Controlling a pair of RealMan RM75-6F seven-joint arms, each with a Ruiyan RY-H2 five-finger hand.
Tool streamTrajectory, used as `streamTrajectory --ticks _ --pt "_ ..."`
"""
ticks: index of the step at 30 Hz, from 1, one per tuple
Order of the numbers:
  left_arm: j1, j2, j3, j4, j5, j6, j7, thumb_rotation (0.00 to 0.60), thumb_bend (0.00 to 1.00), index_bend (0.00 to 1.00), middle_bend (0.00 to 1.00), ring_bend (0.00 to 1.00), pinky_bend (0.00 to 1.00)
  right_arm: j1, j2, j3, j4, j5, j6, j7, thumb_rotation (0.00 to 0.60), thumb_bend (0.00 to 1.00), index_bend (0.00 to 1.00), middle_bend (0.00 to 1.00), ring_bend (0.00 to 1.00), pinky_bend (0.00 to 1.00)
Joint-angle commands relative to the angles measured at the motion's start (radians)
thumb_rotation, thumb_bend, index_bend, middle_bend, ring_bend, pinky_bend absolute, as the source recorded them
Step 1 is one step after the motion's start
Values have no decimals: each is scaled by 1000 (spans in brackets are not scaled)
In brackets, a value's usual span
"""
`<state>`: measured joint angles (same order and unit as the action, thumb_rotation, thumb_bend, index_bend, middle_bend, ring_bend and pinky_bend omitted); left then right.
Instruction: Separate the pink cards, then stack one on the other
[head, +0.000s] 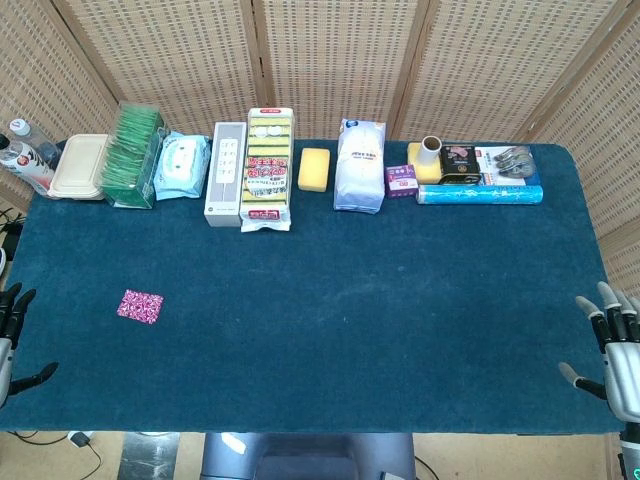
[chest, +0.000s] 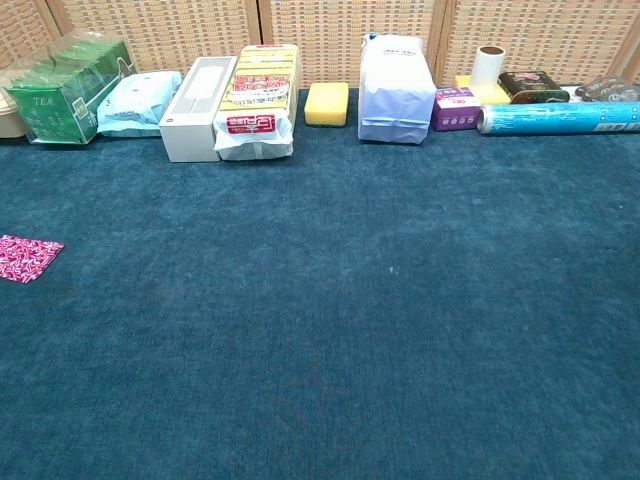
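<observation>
1. My left hand (head: 12, 335) sits at the near-left edge of the surface (head: 380, 300), fingers spread and holding nothing.
2. The pink cards (head: 139, 306) lie flat on the left side, looking like one small patch; I cannot tell whether they overlap. They sit just right of my left hand and slightly farther from me, turned a little askew.
3. My right hand (head: 615, 350) waits at the near-right edge, fingers apart and empty, well away from the cards. I judge the left hand should reach.
</observation>
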<state>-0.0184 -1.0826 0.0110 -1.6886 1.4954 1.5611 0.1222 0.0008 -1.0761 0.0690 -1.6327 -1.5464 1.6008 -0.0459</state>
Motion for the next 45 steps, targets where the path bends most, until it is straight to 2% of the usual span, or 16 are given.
streamTrajectory --ticks 1,9,14,20,27,33,45 --pt "-5 5 5 -5 -6 -22 23 600 54 0 0 0 92 0 10 -4 -12 10 -15 10 600 0 121 14 0 0" --pt "-37 32 34 -31 6 -119 1 600 44 0 0 0 37 -4 29 -6 -27 14 -19 49 600 0 105 4 0 0" --pt "-124 80 53 -59 5 -305 -117 600 43 0 0 0 31 -4 39 -5 -31 25 -30 83 600 0 103 3 0 0" --pt "-268 102 39 -68 -62 -578 -163 600 43 0 0 0 32 3 58 -7 -30 33 -55 127 600 0 103 3 0 0" --pt "-373 78 22 -22 -111 -763 -252 600 43 0 0 0 32 -10 74 -20 -29 -11 -24 172 600 0 103 3 0 0" --pt "-414 39 10 42 -187 -846 -277 600 43 0 0 0 32 -15 82 -21 -29 -11 -17 191 600 0 103 3 0 0" --pt "-450 -3 3 128 -251 -926 -332 600 43 0 0 0 32 -13 87 -25 -34 -14 -25 203 600 0 103 2 0 0"
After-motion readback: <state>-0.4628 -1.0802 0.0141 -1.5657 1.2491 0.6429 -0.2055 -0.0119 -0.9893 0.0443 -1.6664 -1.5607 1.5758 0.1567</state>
